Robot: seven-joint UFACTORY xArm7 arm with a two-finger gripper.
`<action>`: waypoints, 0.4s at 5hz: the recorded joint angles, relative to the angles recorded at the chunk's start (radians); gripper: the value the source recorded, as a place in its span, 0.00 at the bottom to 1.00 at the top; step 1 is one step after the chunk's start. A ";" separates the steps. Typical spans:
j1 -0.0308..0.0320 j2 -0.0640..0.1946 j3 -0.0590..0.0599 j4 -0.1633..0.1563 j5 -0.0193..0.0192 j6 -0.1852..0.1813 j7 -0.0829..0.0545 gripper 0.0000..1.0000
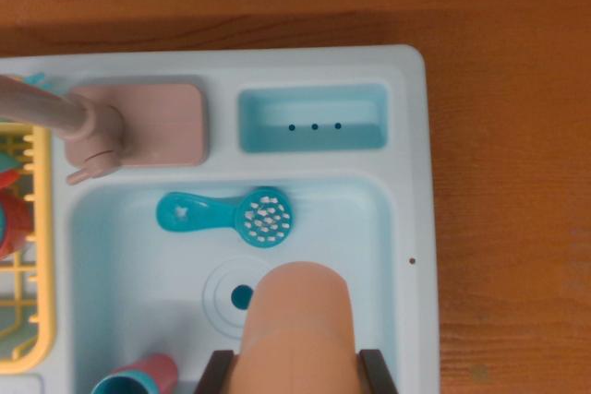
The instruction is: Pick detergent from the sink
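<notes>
"Wood, orange-brown: that's the worktop (517,228), and it fills the far and right edges. What sits on it?"

"A pale blue toy sink (416,136), with a wide band of wood to its right. The basin (120,274) takes up most of it."

"And the detergent?"

"The peach bottle (295,306), I judge. It is over the basin's near edge, right between the two dark fingers (377,372) of the claw (297,374). No gap shows on either side, so the claw looks closed on the bottle, at about the bottle's width."

"So which way does it lie from the claw?"

"Straight ahead, centred. Its long axis runs away from the claw toward the sink's back edge, and its rounded end covers part of the drain (240,297). With one arm there is no choice of side. Whatever comes next starts from up here: the bottle is already lifted high above the basin, in my view."

"Anything in the way?"

"A pink tap (88,122) at the sink's back left corner, a soap tray (314,119) at the back right, a yellow rack (32,228) on the left edge. Then a teal brush (226,215) lying crosswise just beyond the bottle's end, not touching it. A pink cup (138,377) at the near left, apart."
</notes>
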 joint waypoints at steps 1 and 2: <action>0.0003 -0.009 0.000 0.025 -0.0029 0.034 0.003 1.00; 0.0003 -0.009 0.000 0.025 -0.0029 0.034 0.003 1.00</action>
